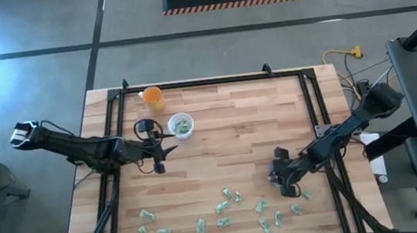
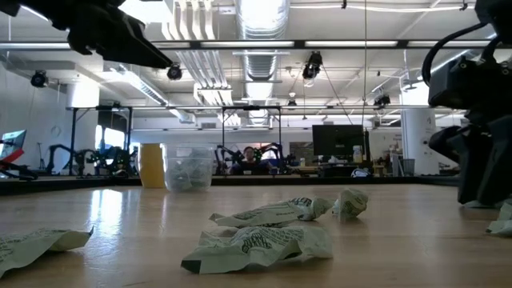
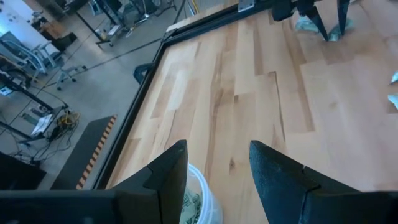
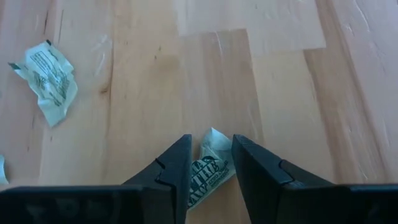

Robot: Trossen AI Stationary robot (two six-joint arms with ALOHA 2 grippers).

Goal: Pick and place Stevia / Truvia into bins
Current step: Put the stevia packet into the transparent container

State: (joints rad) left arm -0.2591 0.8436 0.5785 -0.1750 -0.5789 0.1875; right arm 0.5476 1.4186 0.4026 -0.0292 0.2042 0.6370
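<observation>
Several pale green-and-white Stevia sachets (image 1: 222,208) lie crumpled along the table's near part, and they also show in the low view (image 2: 264,244). The clear cup (image 1: 181,125) stands at the far left with sachets inside, beside an orange cup (image 1: 153,97). My left gripper (image 1: 159,159) hangs open and empty just near-left of the clear cup, whose rim (image 3: 200,198) shows under one finger. My right gripper (image 1: 283,180) is down at the table on the right, closing on one sachet (image 4: 208,165). Another sachet (image 4: 50,81) lies close by. My right gripper has the crumpled sachet between its two fingers (image 4: 180,163), which come from above, slanting down. A corner of the sachet (image 4: 213,137) sticks out past the fingertips. I cannot tell whether the sachet is clear of the table.
A black frame rail (image 1: 213,83) runs along the table's far and side edges. The middle of the wooden table (image 1: 242,136) is bare. More sachets (image 1: 298,194) lie beside my right gripper. The room with racks and a person shows behind the table in the low view.
</observation>
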